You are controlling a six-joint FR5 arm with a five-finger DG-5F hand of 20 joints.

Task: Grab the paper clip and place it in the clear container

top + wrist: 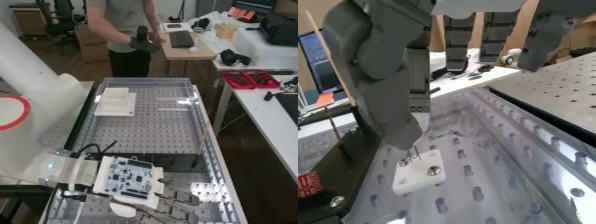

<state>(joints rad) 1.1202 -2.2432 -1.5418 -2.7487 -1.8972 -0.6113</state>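
Paper clip [417,152], barely discernible

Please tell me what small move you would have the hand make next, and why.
I would probably have the hand secure its hold on the paper clip before any lift: the thin wire sits right at the hand's lower end, just over the white block, where a loose hold could drop it.

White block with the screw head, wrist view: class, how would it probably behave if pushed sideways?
The white block probably resists sliding: the screw head set in it suggests fastening. Its straight edges look stiff, and its low, flat shape seems unlikely to roll.
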